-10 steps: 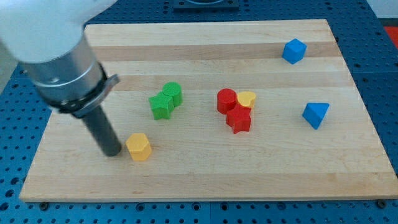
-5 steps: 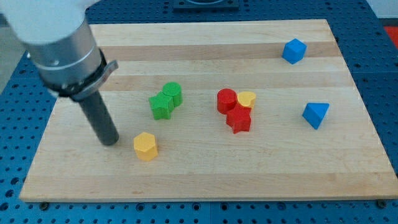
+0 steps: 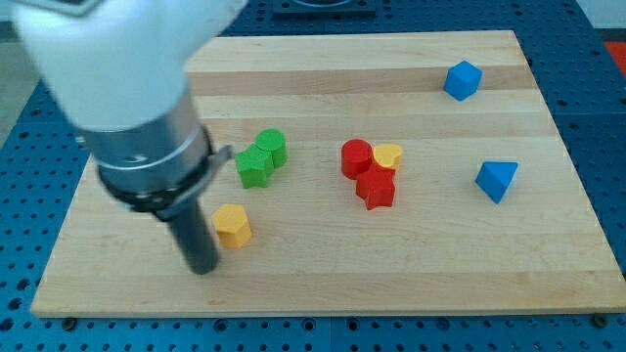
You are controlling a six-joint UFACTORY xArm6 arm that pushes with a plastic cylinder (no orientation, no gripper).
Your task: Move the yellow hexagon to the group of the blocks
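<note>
Tip: my tip [image 3: 202,268] has no pincer, just a bare rod; it sits at the hexagon's lower left.
Hexagon: the yellow hexagon [image 3: 233,225] is short of the group.
Group: red blocks [image 3: 369,173] and yellow heart [image 3: 389,154], well to the right.
Left: most of the push.

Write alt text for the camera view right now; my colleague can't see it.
My tip sits just left of and below the yellow hexagon block on the wooden board. Right of it are two green blocks, then two red blocks with a yellow heart block; two blue blocks lie far right.
</note>
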